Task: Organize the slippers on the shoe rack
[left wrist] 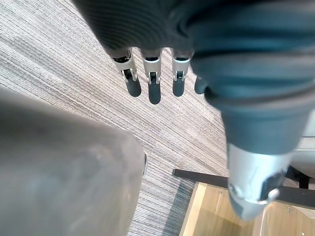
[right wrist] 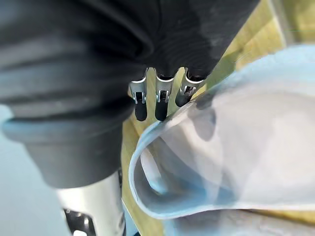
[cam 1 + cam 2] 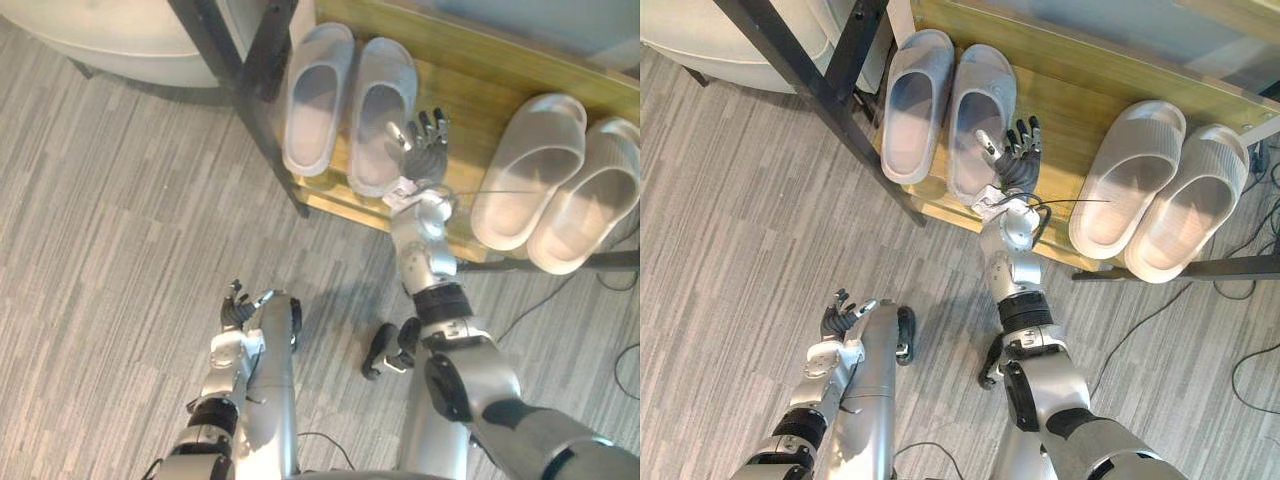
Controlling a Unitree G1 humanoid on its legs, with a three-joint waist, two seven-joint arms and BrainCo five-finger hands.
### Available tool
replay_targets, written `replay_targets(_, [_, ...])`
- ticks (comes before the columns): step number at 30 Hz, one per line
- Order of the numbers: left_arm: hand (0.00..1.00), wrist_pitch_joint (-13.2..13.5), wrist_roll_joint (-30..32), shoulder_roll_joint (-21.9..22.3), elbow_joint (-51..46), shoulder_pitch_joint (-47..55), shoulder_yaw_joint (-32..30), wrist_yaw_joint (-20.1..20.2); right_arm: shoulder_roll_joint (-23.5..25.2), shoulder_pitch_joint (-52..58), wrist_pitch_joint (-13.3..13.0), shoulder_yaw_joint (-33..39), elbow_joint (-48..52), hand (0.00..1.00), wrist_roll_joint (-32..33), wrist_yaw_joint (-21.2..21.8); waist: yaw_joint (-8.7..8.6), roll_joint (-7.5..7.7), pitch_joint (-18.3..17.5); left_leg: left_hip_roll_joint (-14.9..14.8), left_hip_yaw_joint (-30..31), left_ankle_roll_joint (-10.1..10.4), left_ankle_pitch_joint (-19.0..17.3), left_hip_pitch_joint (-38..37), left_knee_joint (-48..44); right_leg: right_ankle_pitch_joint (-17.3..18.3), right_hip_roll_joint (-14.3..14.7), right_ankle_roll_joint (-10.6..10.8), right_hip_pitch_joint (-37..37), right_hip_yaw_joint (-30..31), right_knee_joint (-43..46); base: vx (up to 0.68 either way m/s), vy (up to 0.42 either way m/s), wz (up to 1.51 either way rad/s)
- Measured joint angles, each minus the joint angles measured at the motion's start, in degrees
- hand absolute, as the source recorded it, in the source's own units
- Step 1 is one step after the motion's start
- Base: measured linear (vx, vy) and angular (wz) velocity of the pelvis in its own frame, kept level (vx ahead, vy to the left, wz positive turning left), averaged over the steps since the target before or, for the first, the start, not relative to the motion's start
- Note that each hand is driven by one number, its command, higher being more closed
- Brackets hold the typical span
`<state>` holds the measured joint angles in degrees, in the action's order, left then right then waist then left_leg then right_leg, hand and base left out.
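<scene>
A pale grey-blue pair of slippers (image 3: 318,98) (image 3: 381,112) lies side by side on the left of the wooden shelf (image 3: 460,120) of the rack. A cream pair (image 3: 531,166) (image 3: 590,205) lies on its right part, heels over the front edge. My right hand (image 3: 424,148) is open above the shelf between the pairs, its thumb at the edge of the nearer grey-blue slipper (image 2: 221,147); the straight fingers (image 2: 157,105) reach past that slipper's rim. My left hand (image 3: 237,310) hangs open low over the carpet, holding nothing, its fingers (image 1: 153,87) relaxed.
A black metal frame (image 3: 242,82) of the rack slants down at the shelf's left end. A white rounded piece of furniture (image 3: 110,35) stands at the far left. Grey striped carpet (image 3: 110,260) spreads in front of the rack.
</scene>
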<state>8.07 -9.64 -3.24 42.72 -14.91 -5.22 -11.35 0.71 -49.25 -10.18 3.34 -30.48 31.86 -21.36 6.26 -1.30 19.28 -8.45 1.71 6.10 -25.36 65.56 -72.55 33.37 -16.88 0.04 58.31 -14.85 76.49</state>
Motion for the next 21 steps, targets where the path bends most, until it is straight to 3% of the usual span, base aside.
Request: replay_targets(21, [0.00,0.0,-0.1,0.9,-0.2,-0.1,-0.5,-0.9,-0.9,-2.0,0.7,0.0,-2.0,0.00,1.8,0.5,0.01,0.01,0.2,-0.1,0.4,0.8,1.8,-1.6,2.2,-0.5,0.1,-0.9,-1.4,-0.8,-1.1,0.00,-0.015,0.01])
